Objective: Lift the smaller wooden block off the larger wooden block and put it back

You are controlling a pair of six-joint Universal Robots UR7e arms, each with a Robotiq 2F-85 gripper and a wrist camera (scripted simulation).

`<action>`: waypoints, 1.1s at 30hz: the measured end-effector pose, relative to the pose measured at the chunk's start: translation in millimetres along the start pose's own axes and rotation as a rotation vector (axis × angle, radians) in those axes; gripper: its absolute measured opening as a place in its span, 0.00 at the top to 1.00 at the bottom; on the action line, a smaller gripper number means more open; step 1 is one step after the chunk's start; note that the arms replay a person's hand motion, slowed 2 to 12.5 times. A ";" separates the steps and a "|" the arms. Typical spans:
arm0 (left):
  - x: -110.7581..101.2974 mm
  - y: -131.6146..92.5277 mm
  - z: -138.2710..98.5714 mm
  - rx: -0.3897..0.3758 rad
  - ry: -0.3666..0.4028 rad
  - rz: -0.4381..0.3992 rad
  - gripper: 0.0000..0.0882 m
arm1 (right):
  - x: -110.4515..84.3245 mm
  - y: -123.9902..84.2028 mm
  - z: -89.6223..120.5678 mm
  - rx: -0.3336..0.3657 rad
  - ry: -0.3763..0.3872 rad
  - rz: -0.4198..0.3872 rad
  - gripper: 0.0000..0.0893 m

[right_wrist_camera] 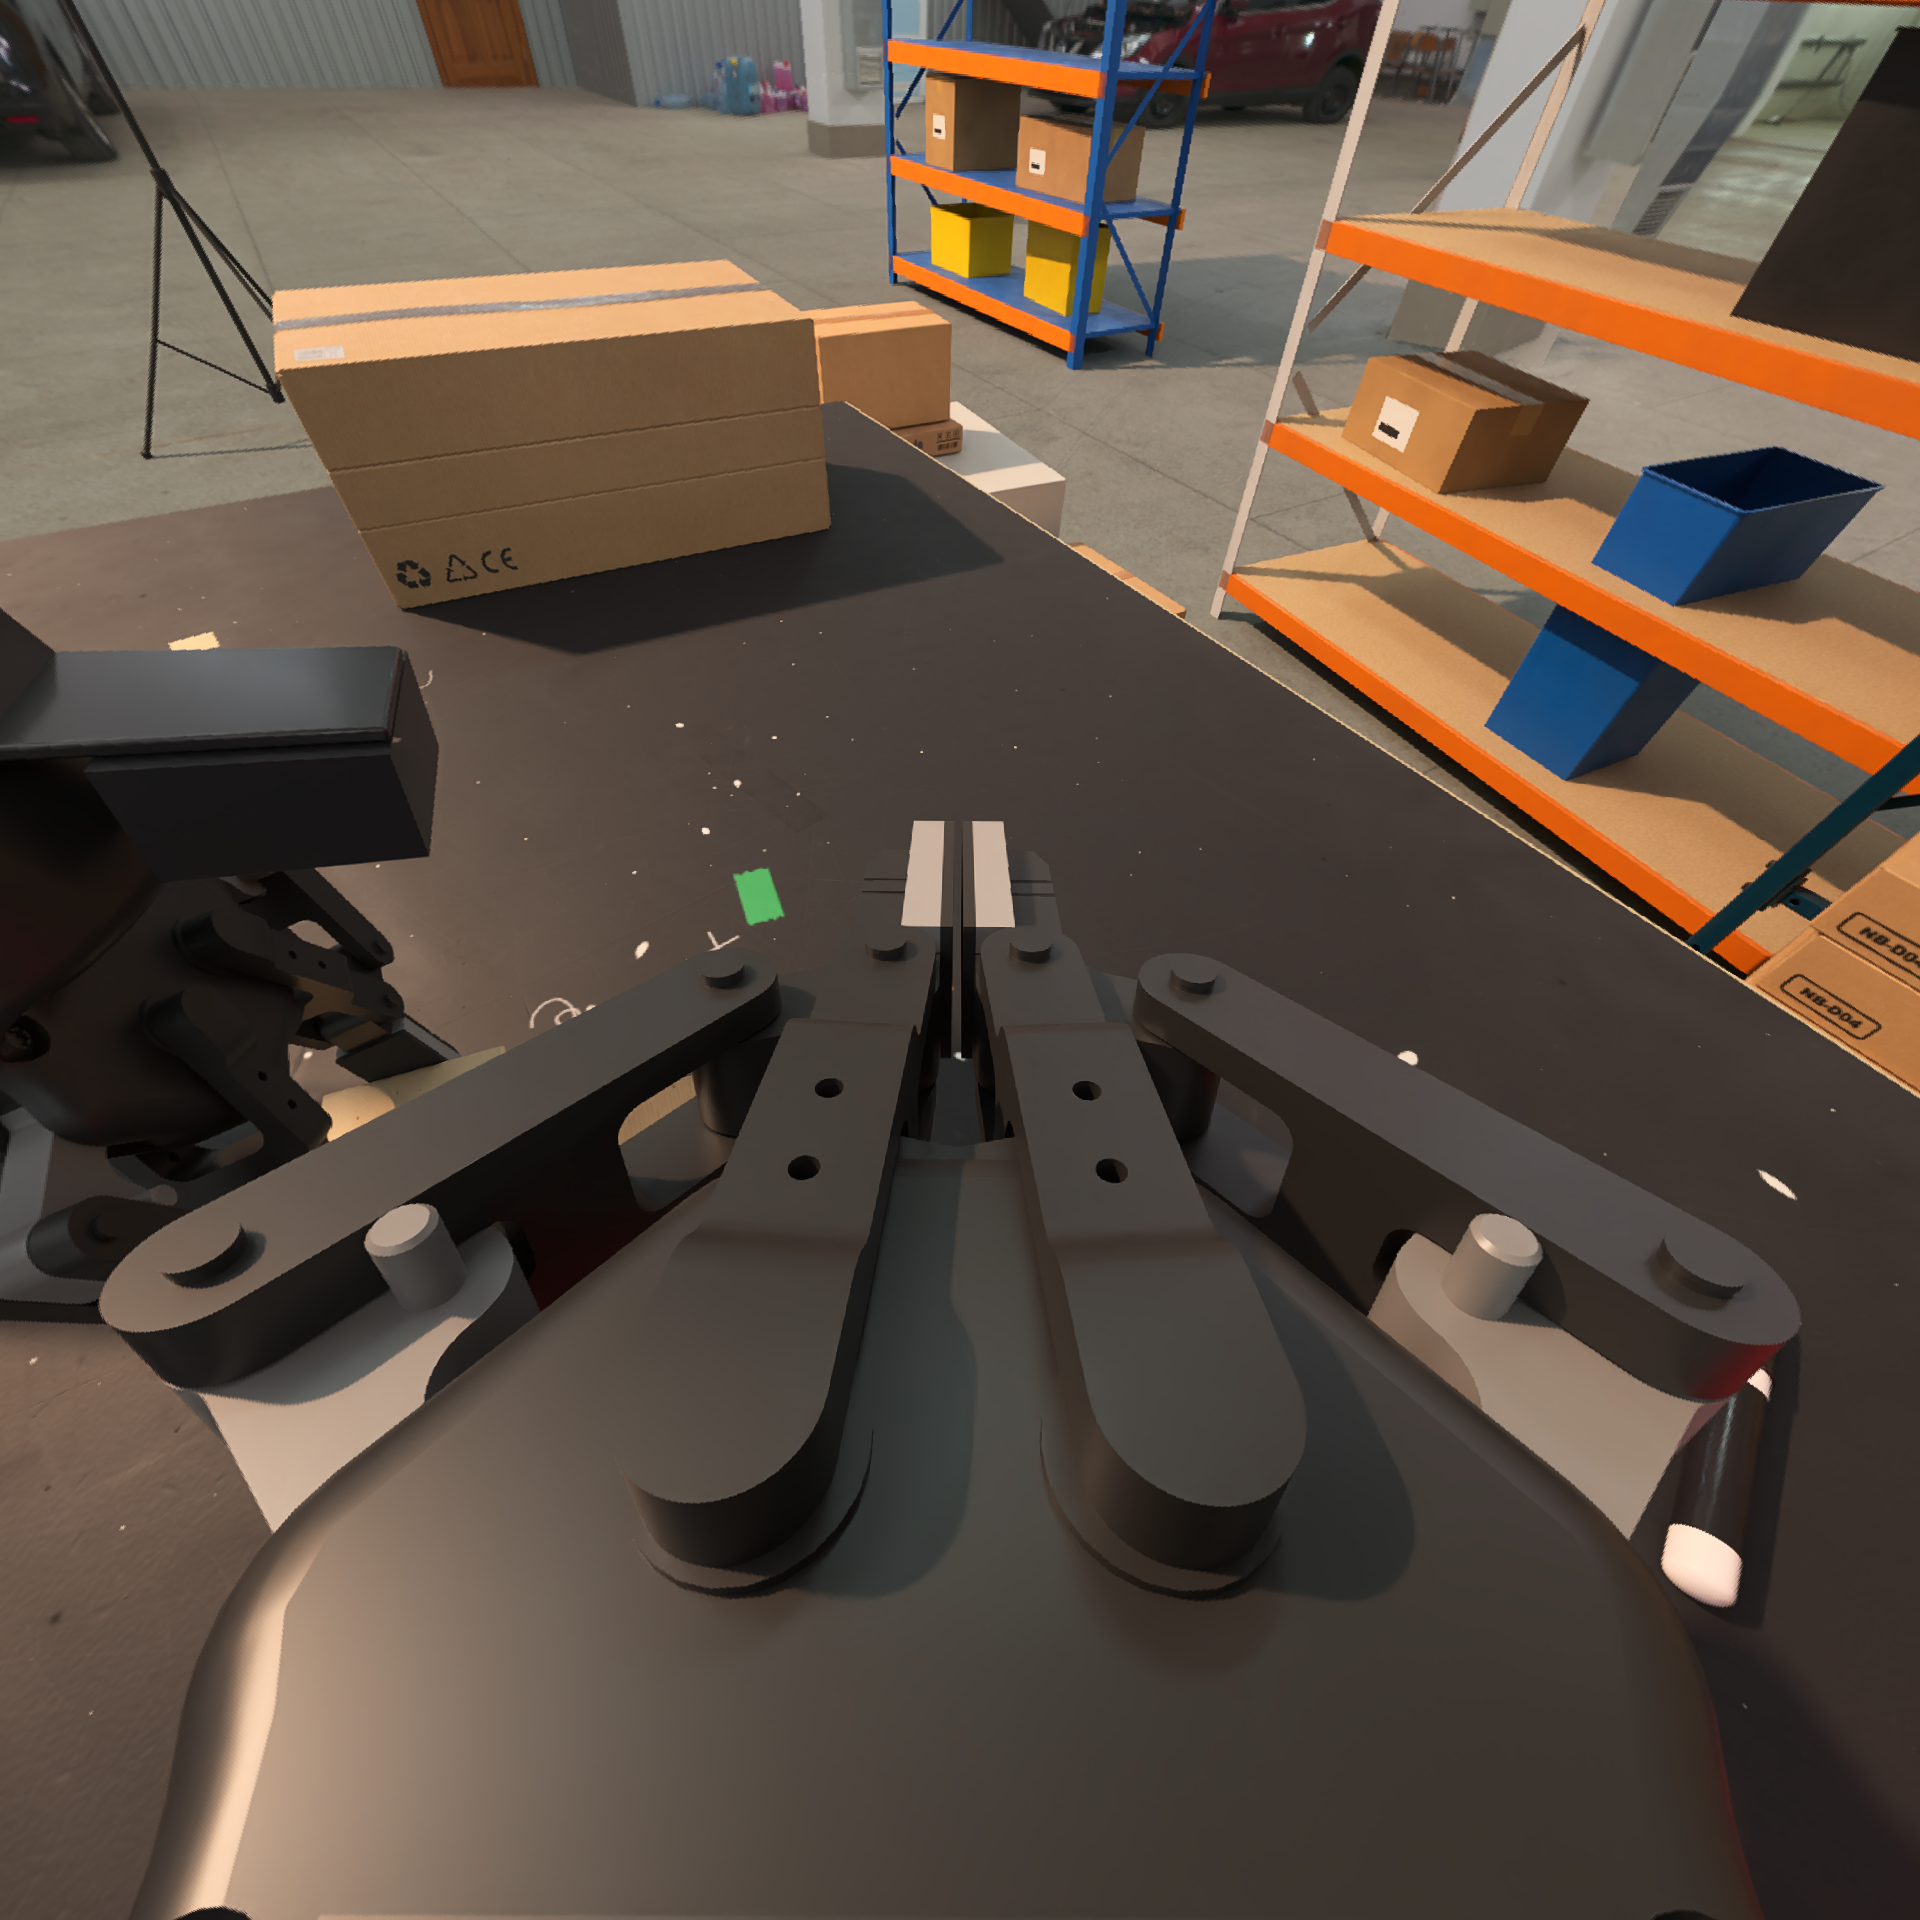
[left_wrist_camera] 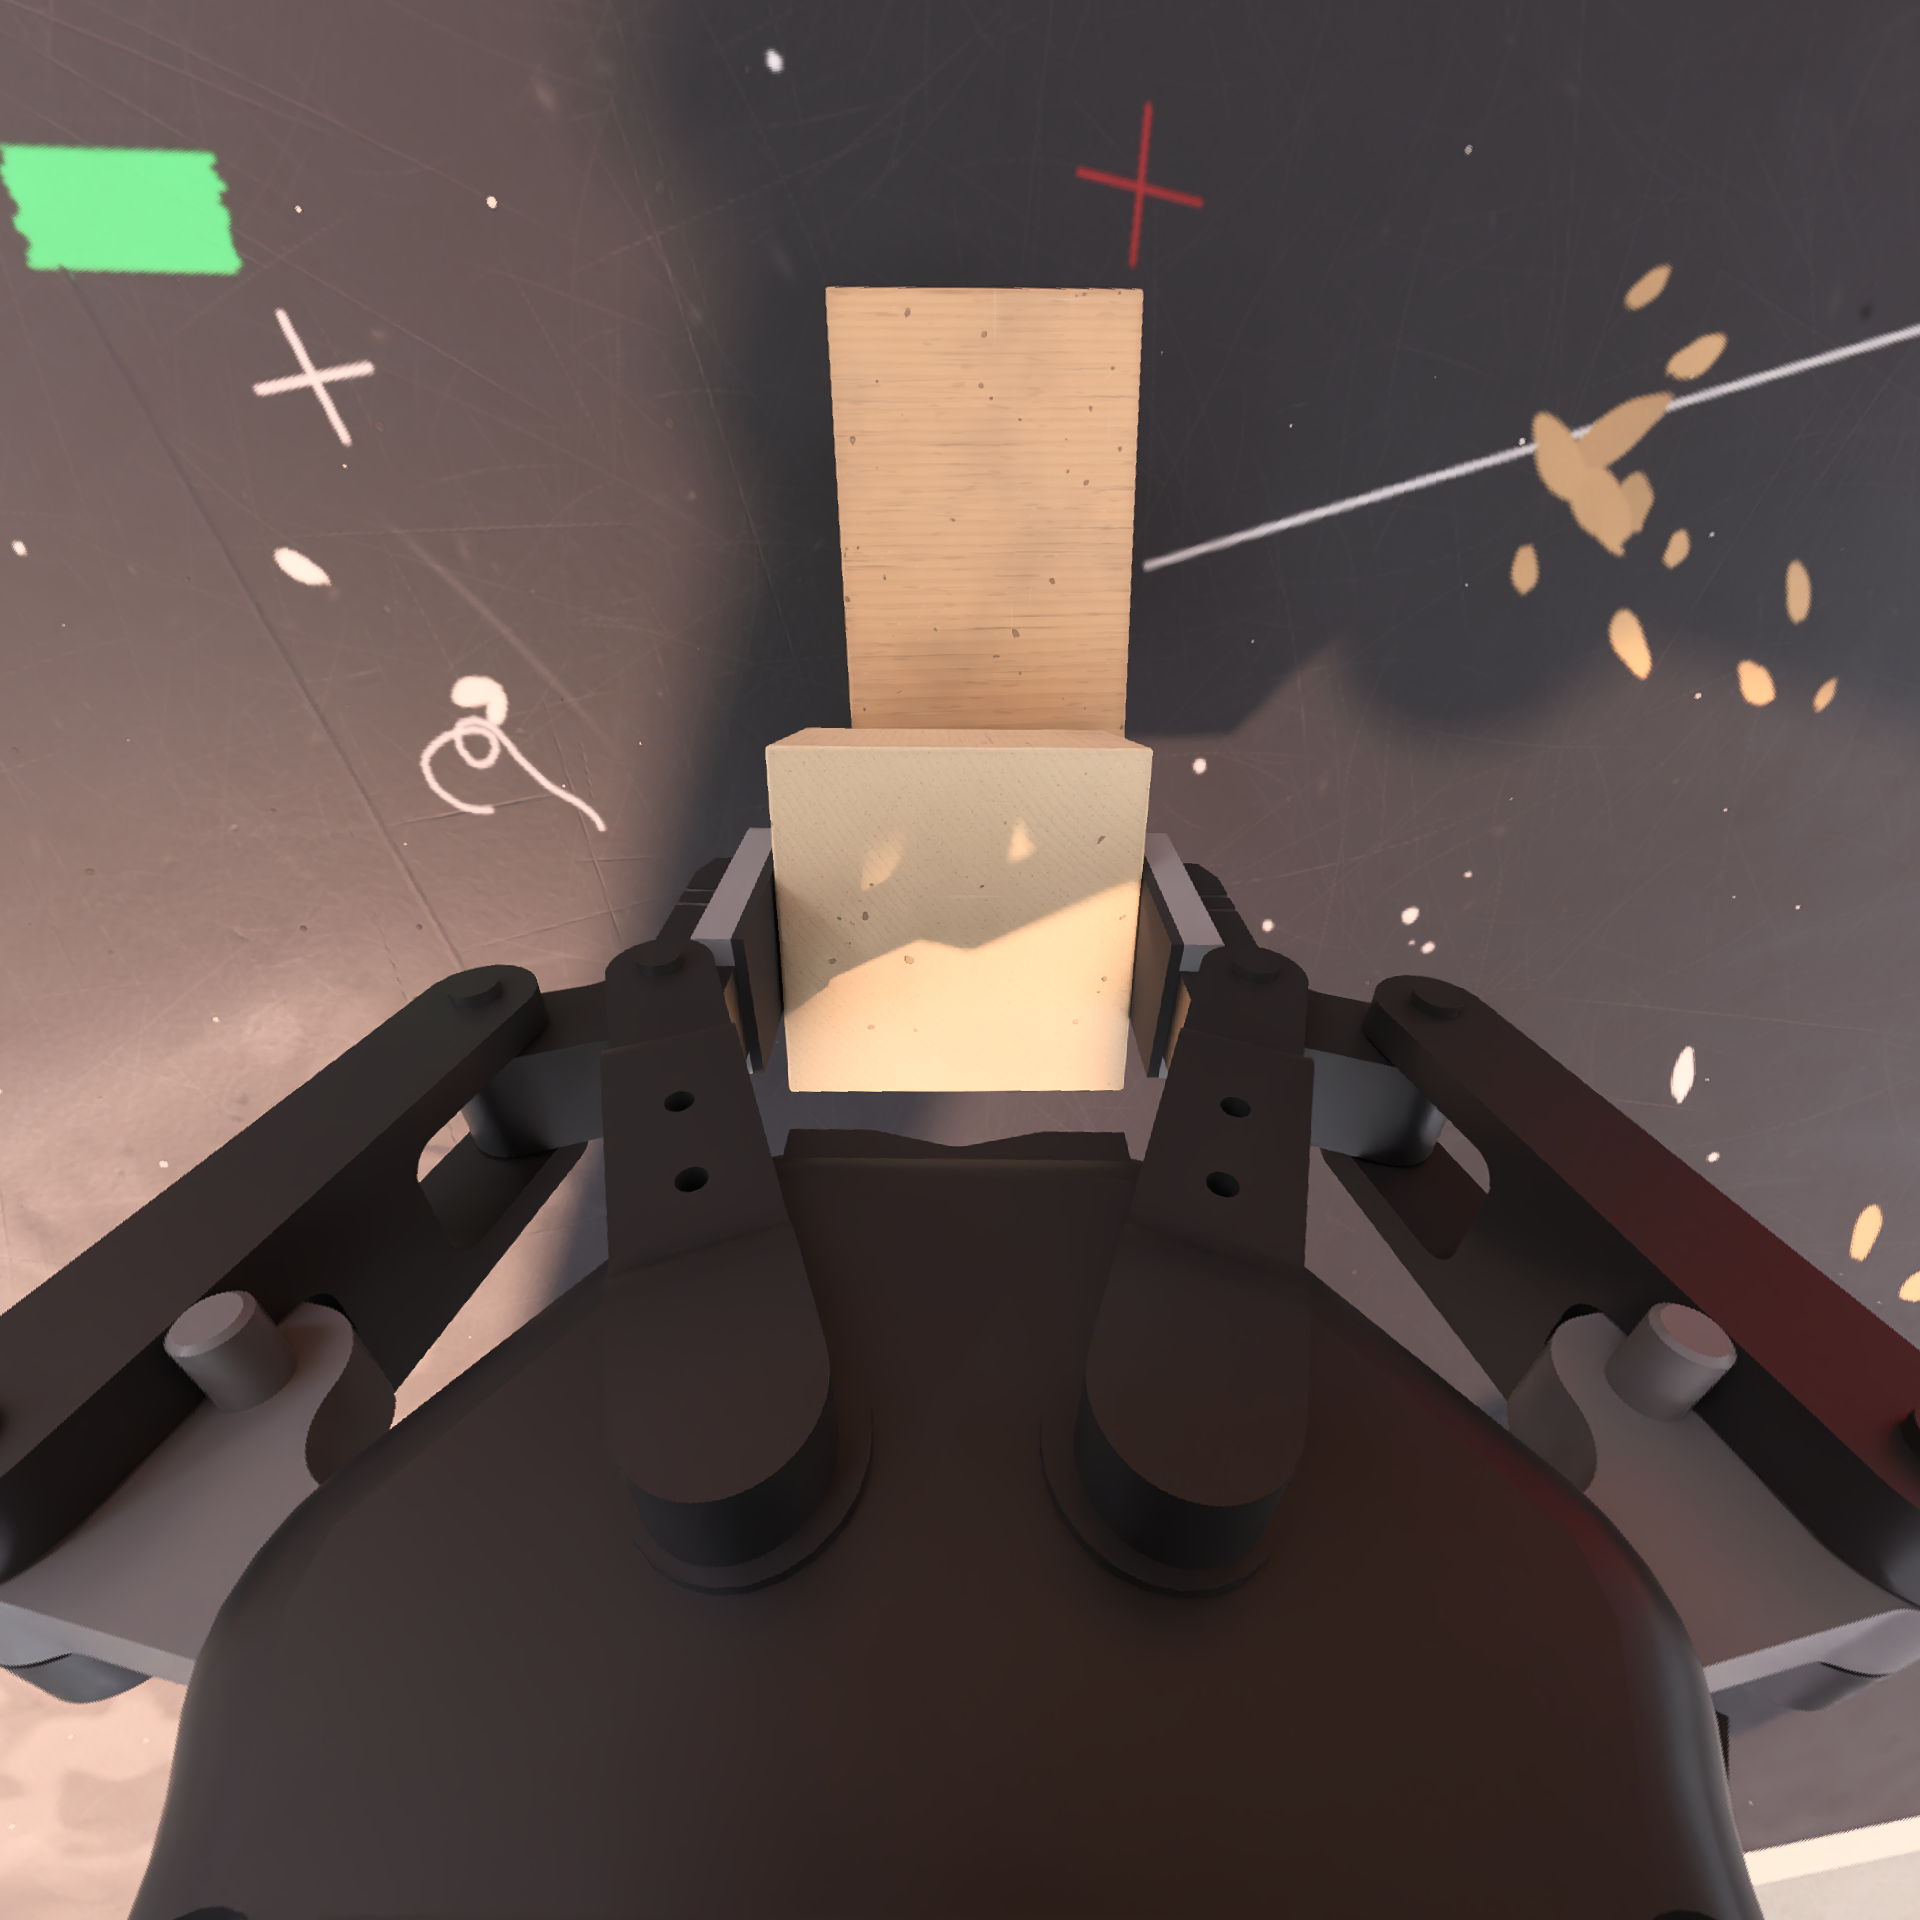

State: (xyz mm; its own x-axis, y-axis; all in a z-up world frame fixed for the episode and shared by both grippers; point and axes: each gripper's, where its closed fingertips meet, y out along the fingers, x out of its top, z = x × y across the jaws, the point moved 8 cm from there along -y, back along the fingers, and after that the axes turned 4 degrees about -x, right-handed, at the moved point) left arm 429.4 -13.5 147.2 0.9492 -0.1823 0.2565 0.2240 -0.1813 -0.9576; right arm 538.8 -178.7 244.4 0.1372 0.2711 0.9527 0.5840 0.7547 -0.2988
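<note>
In the left wrist view my left gripper (left_wrist_camera: pixel 958 868) is shut on the smaller wooden block (left_wrist_camera: pixel 956 966), a pale cube, with a pad on its left and right faces. The larger wooden block (left_wrist_camera: pixel 982 499), a long tan slab, lies on the dark table (left_wrist_camera: pixel 416 623) and runs away from me beyond the cube. The cube covers its near end; I cannot tell whether they touch. In the right wrist view my right gripper (right_wrist_camera: pixel 958 878) is shut and empty above the table. The left gripper (right_wrist_camera: pixel 260 987) shows at the left there, with a sliver of pale wood (right_wrist_camera: pixel 364 1107) under it.
A large cardboard box (right_wrist_camera: pixel 561 416) stands at the table's far side. Green tape (left_wrist_camera: pixel 120 208) (right_wrist_camera: pixel 758 896), a red cross (left_wrist_camera: pixel 1140 187) and chalk marks lie flat on the table. Orange shelving (right_wrist_camera: pixel 1610 468) stands past the table's right edge.
</note>
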 end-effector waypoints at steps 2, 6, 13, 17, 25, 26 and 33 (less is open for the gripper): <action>0.1 0.0 -0.6 0.002 -0.003 0.003 0.39 | -0.6 0.3 -1.1 0.000 0.002 -0.005 1.00; 0.7 -0.5 -0.9 0.001 -0.016 0.008 0.39 | -1.0 0.8 -1.9 0.004 0.005 -0.013 1.00; 2.6 -1.9 -1.3 0.024 -0.027 0.035 0.39 | -0.7 0.8 -1.5 -0.004 -0.005 -0.009 1.00; 4.1 -2.1 -2.7 0.059 -0.018 0.064 0.39 | -0.8 0.5 -0.9 -0.004 -0.007 -0.007 1.00; 10.1 -4.7 -7.7 0.115 -0.014 0.101 0.39 | -0.4 -0.3 0.8 0.000 -0.010 -0.001 0.98; 11.1 -5.3 -8.2 0.120 -0.015 0.108 0.39 | -0.3 -0.4 1.1 0.001 -0.011 0.000 0.98; 17.5 -8.1 -11.6 0.114 -0.039 0.195 0.39 | 0.2 -0.8 3.5 0.016 -0.020 0.002 0.98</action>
State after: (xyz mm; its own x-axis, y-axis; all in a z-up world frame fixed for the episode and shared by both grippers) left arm 441.6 -26.4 160.9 0.9843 -0.1655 0.0618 0.0567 -0.0356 -0.9978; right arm 535.6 -177.1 244.7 0.1223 0.2845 0.9508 0.5711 0.7633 -0.3019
